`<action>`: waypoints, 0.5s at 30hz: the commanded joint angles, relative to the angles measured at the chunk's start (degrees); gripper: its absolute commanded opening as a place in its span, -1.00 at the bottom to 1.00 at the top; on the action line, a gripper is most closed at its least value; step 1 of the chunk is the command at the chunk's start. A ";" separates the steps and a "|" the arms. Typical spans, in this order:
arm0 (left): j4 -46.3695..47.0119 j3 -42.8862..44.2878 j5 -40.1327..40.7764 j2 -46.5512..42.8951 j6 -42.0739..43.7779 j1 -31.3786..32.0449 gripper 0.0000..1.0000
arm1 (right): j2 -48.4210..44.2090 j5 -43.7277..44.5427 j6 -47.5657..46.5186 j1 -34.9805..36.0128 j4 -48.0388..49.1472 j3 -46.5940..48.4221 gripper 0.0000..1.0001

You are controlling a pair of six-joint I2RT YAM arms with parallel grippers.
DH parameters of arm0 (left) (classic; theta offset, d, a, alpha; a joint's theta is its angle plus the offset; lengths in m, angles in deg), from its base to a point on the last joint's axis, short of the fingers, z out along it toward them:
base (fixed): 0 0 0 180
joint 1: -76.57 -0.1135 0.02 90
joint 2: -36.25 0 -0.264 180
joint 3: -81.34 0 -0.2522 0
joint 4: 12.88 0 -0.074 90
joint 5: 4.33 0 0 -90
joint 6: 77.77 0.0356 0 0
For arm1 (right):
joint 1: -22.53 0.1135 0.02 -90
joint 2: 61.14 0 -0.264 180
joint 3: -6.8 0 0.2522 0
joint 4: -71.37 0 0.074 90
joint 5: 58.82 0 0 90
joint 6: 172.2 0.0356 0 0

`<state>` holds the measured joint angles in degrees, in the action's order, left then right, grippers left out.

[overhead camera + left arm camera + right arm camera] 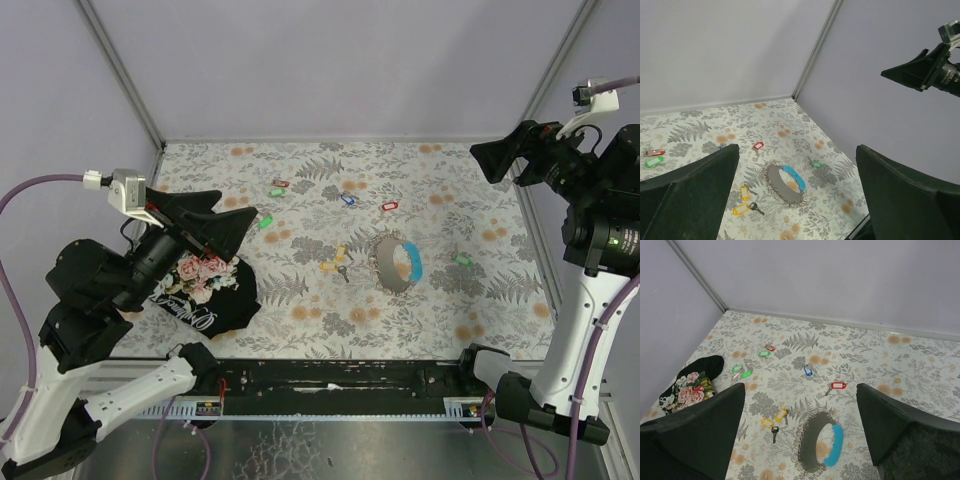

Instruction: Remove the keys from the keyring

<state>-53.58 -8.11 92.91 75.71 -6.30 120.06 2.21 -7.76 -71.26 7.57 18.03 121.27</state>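
The keyring point(392, 262), a stiff loop of grey strap with one bright blue section, lies on the fern-patterned table point(450, 180) right of centre. It appears to stand on its edge, curved into an oval. A green key tag point(464, 260) lies near its right side, apart from the strap (other green tags are scattered further left, and none can be seen threaded on the loop). Two yellow tags point(333, 262) with a small dark key lie left of the loop, also clear of it.

Both arms are held well above the table. The left gripper point(238, 206) hangs over the black floral cloth point(205, 290) with its jaws spread wide and nothing between them. The right gripper point(495, 165), up by the far right corner, is likewise wide apart and empty.

The tag is judged to be light, thin, hard and smooth. It is likely to skid on the patterned covering if nudged sideways, so it would best be pinched from above across its narrow plastic body rather than by the tiny metal piece. The strap is judged to be firm and stiff. It would drag along if pulled, so it would best be clamped through its wall, at the blue section or the grey beside it, while anything on it is drawn off.
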 commanded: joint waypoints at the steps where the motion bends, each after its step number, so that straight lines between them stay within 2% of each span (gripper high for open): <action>1: 4.76 -0.87 -3.18 -0.95 -0.92 -0.19 1.00 | -0.60 -4.84 -0.46 -0.26 3.63 -0.71 0.98; 15: 6.40 -2.26 -4.08 -0.75 -0.56 -0.19 1.00 | -1.24 -8.07 0.22 -0.39 4.48 -1.84 0.98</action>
<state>-50.59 -9.79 89.72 75.23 -7.17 120.06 1.97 -12.77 -71.43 7.50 19.76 119.01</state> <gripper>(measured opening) 0.998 0.987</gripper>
